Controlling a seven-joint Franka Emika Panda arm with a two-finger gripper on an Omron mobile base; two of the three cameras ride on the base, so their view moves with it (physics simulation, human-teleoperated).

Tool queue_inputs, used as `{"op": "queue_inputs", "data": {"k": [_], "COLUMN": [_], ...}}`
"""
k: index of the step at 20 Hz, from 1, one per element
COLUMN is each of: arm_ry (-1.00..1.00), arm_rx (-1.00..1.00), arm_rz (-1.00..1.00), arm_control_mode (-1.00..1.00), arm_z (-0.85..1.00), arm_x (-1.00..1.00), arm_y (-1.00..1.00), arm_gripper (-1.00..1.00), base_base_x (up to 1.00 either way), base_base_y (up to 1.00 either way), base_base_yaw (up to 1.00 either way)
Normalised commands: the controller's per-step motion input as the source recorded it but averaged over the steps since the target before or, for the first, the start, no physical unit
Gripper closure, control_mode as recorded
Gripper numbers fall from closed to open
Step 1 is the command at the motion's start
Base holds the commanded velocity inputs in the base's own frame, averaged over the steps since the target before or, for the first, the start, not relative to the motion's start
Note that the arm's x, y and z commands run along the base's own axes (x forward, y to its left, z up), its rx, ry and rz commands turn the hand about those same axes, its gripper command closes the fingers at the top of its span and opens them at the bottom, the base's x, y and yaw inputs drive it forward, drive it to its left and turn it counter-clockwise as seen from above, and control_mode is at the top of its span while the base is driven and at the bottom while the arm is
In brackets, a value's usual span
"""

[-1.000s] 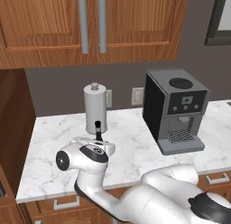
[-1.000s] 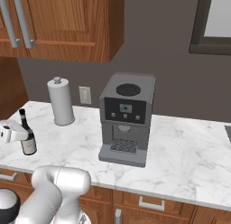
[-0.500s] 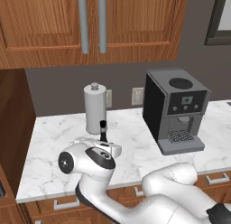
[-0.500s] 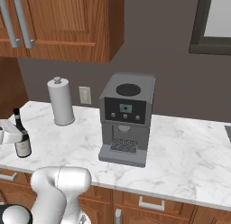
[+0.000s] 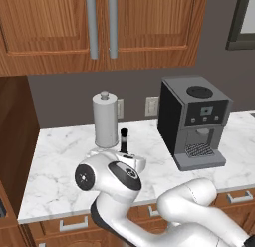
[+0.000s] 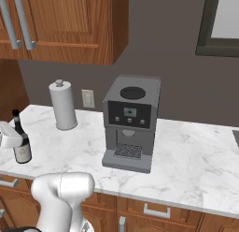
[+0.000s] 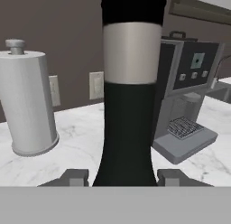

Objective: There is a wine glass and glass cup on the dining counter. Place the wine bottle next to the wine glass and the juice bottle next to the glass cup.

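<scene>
My gripper [image 7: 122, 178] is shut on the wine bottle [image 7: 128, 96], a black bottle with a pale label band that stands upright between the two fingertips [image 7: 76, 177]. In the right base view the wine bottle [image 6: 21, 143] is at the left end of the marble worktop [image 6: 186, 161], with my white hand [image 6: 8, 135] against it. In the left base view its dark neck [image 5: 124, 140] rises just behind my arm's wrist. The wine glass, glass cup, juice bottle and dining counter are out of view.
A grey paper towel roll [image 5: 105, 120] stands by the back wall, left of the bottle. A dark coffee machine [image 5: 193, 120] sits to the right. Wooden cabinets [image 5: 99, 27] hang above, and drawers [image 6: 154, 210] run below the worktop.
The bottle has moved with my gripper away from the paper towel roll, toward the worktop's front edge. The coffee machine and roll have stayed put.
</scene>
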Motion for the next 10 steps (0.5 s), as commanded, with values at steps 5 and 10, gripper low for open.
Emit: {"op": "queue_inputs", "data": {"k": [5, 10], "arm_ry": [0.00, 0.00], "arm_rx": [0.00, 0.00], "arm_rz": [0.00, 0.00], "arm_control_mode": [-1.00, -1.00], "arm_z": [0.34, 0.22], "arm_x": [-0.19, -0.09], "arm_y": [-0.16, -0.10], "arm_gripper": [1.00, 1.00], "base_base_x": [0.00, 0.00], "base_base_y": [0.00, 0.00], "base_base_yaw": [0.00, 0.00]}}
